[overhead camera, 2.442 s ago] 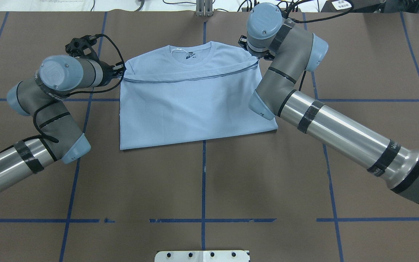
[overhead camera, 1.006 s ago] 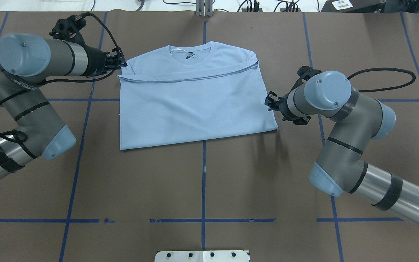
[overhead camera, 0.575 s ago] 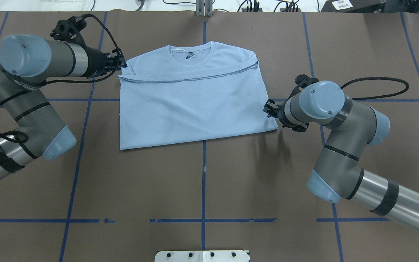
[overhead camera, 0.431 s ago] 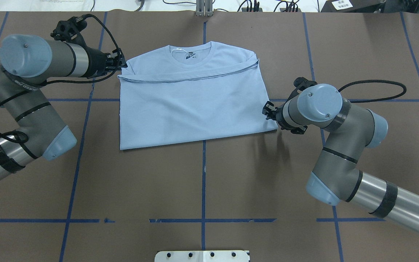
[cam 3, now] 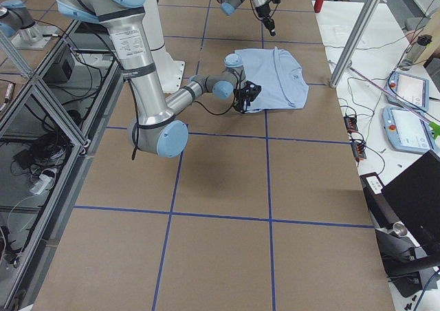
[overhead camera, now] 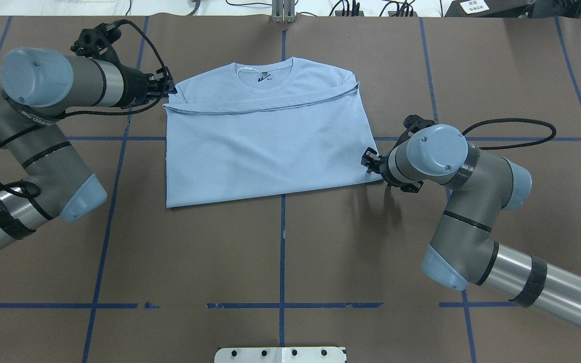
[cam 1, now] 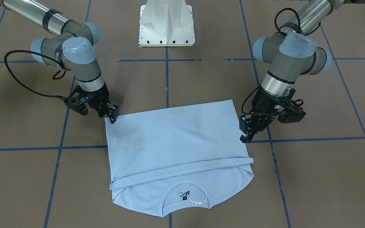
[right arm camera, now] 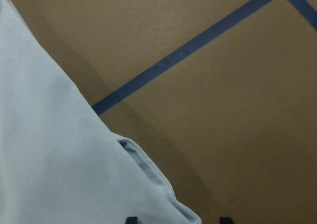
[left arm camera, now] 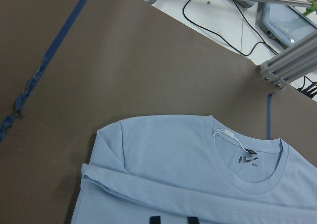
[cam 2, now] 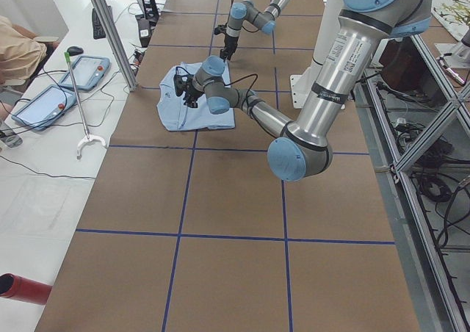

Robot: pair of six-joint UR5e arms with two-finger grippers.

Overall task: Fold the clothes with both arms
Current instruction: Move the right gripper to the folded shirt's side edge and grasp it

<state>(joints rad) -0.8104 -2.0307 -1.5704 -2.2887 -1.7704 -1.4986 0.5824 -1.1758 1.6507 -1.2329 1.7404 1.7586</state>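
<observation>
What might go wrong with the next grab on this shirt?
The right gripper sits open at the T-shirt corner, where the layers lie offset: it may pinch only the top one. The left gripper is open at the far shoulder, so a diagonal pull may skew the fold.

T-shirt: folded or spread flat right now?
Folded once. The T-shirt has its lower half doubled up over the chest, with the hem running across just below the collar.

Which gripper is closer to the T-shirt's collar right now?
Left. The left gripper is at the shoulder edge by the collar; the right gripper is at the far folded corner.
</observation>
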